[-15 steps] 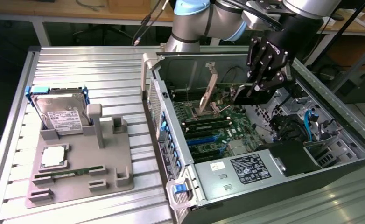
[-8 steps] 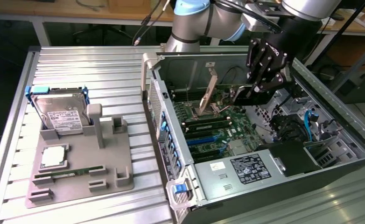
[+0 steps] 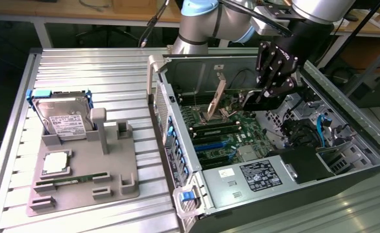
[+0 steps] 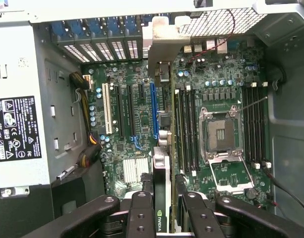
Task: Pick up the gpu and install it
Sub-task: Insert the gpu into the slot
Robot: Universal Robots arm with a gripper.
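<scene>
The gpu [image 3: 234, 99] hangs inside the open computer case [image 3: 177, 145], above the motherboard [image 3: 222, 141], with its silver end bracket [image 3: 216, 94] toward the case's rear wall. My gripper [image 3: 253, 101] is shut on the card's far end. In the wrist view the gpu [image 4: 162, 173] shows edge-on between my fingers [image 4: 141, 210]. It runs up to its bracket [image 4: 159, 47] and lies just beside the long blue slot [image 4: 153, 109]. My gripper [image 4: 164, 218] holds it on both flat sides. I cannot tell whether the card's edge touches a slot.
The case's walls and the power supply [image 3: 261, 174] hem in the card. The bare processor socket [image 4: 220, 131] and memory slots [image 4: 184, 129] lie beside it. On the exterior view's left, a grey fixture [image 3: 122, 165] holds a hard drive [image 3: 63, 119], a silver chip [image 3: 55, 162] and a RAM stick [image 3: 70, 179].
</scene>
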